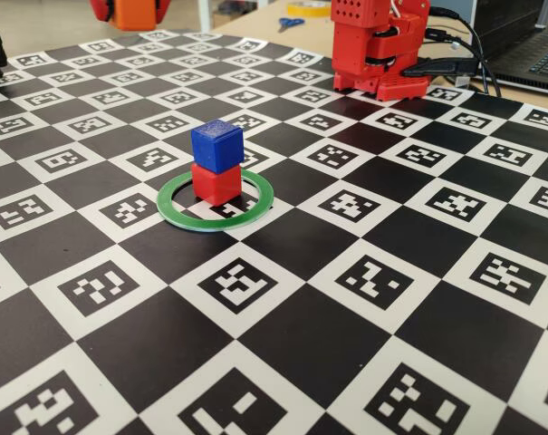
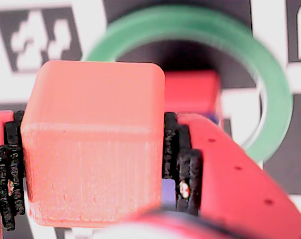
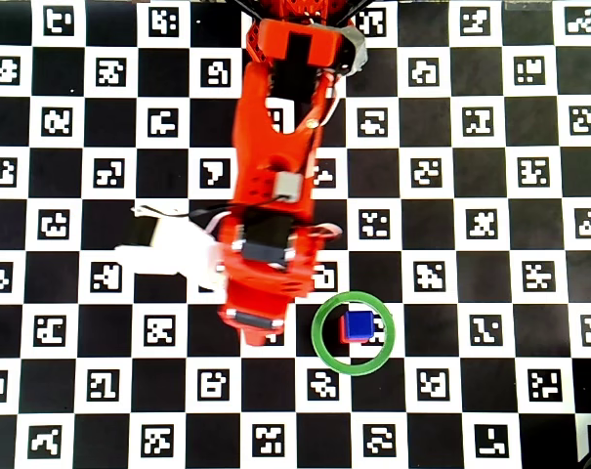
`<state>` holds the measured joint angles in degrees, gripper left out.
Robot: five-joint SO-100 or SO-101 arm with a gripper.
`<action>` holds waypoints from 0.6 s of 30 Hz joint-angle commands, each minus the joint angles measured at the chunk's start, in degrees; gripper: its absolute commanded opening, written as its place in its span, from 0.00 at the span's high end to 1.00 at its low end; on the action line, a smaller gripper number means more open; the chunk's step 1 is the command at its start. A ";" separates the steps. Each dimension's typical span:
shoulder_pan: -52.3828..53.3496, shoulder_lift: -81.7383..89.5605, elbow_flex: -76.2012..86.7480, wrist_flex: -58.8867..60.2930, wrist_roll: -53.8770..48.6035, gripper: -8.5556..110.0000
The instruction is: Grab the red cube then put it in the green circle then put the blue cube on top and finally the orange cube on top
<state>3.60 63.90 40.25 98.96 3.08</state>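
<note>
The red cube (image 1: 216, 184) stands inside the green circle (image 1: 177, 214) with the blue cube (image 1: 217, 146) stacked squarely on it. From above, the blue cube (image 3: 358, 322) covers all but a red sliver (image 3: 343, 330) inside the green circle (image 3: 320, 344). My gripper (image 2: 93, 169) is shut on the orange cube (image 2: 93, 144), its black pads (image 2: 182, 164) pressed on both sides. The green circle (image 2: 274, 84) lies beyond it, with a red block (image 2: 192, 92) inside. In the fixed view the orange cube (image 1: 133, 11) hangs at the top edge, well above the mat.
The red arm (image 3: 275, 186) stretches down the checkered marker mat (image 1: 283, 353), ending just left of the ring. Its base (image 1: 373, 50) stands at the back right beside cables and a laptop (image 1: 536, 50). Scissors (image 1: 290, 23) lie behind the mat.
</note>
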 commanded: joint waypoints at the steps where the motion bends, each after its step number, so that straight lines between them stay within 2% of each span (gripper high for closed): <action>1: -3.96 6.15 -7.03 3.25 1.14 0.86; 7: -8.96 4.22 -8.35 3.43 2.64 0.86; 18: -12.13 0.26 -8.35 1.76 4.92 0.86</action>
<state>-7.03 62.49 34.98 99.05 7.73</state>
